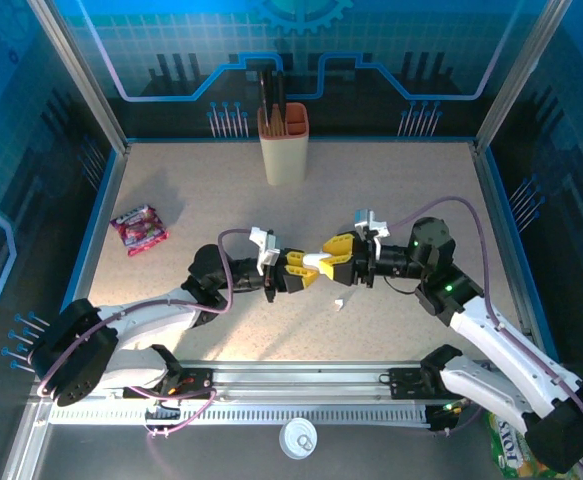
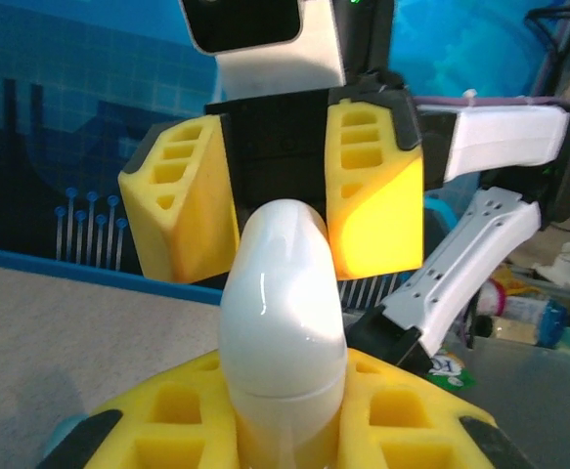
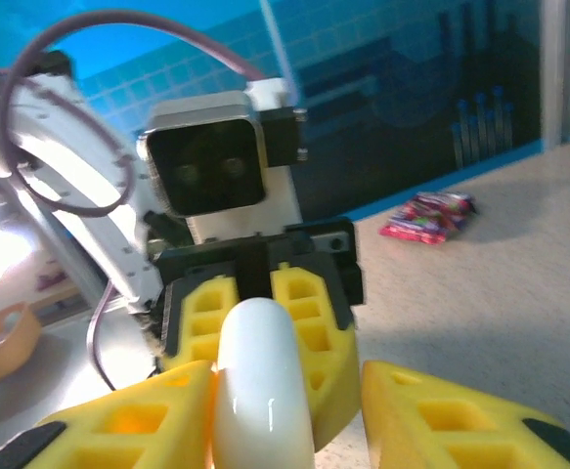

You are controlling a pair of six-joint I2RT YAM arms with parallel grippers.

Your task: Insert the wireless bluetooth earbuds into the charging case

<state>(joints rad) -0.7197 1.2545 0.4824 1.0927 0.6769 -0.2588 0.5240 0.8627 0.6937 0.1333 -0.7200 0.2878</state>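
A white pebble-like charging case [image 1: 318, 262] hangs above the middle of the table, closed, with its seam showing [image 2: 283, 391]. My left gripper [image 1: 304, 272] is shut on its lower half, with yellow pads [image 2: 172, 415] on both sides. My right gripper [image 1: 337, 250] faces it from the right and stands open around the case's other end [image 3: 261, 381]. One right finger [image 3: 128, 420] lies against the case and the other [image 3: 451, 420] stands well apart. A tiny whitish earbud piece [image 1: 339, 301] lies on the table just below the grippers.
A beige holder [image 1: 284, 140] with dark tools stands at the back centre. A pink snack packet [image 1: 139, 228] lies at the left, also in the right wrist view [image 3: 429, 216]. A white round lid [image 1: 298, 437] sits in front of the rail.
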